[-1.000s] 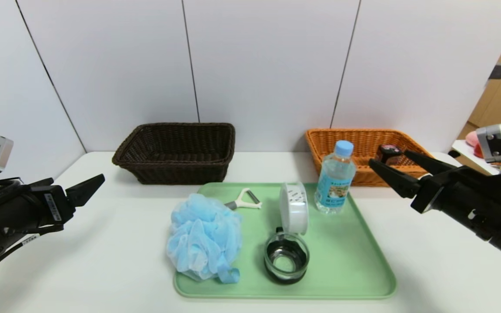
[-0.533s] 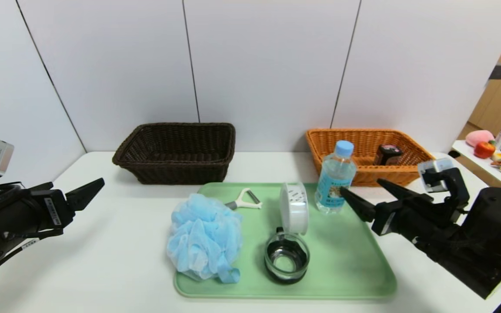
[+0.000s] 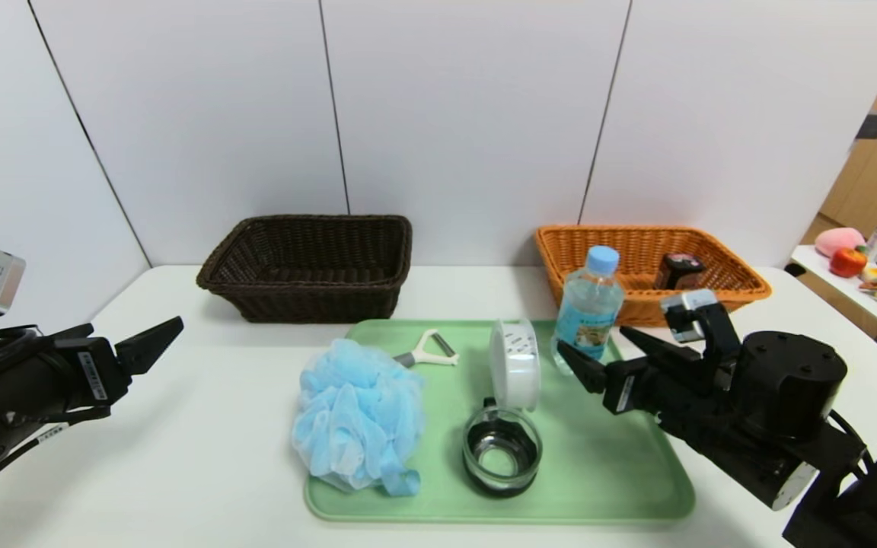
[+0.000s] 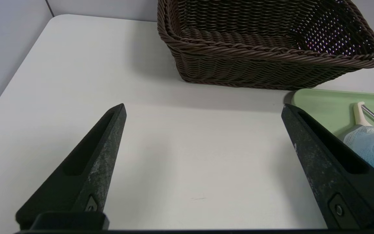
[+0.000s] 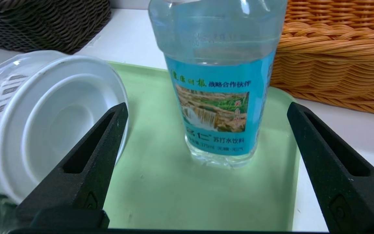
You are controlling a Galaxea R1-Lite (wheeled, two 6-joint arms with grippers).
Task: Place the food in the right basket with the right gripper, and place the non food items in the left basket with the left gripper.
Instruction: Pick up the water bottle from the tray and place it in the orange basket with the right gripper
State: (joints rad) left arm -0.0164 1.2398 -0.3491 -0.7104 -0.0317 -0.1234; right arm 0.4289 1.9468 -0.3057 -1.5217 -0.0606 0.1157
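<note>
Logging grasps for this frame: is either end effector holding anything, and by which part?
Nothing is held. The right end effector is open, facing the water bottle without touching it; the left end effector is open over the table.

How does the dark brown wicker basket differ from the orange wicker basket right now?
The dark brown wicker basket stands toward the left; the orange wicker basket stands toward the right. The brown basket shows nothing inside, while the orange basket holds a small dark jar. The clear water bottle stands just before the orange basket, none before the brown. Both are rectangular woven baskets behind the green tray.
</note>
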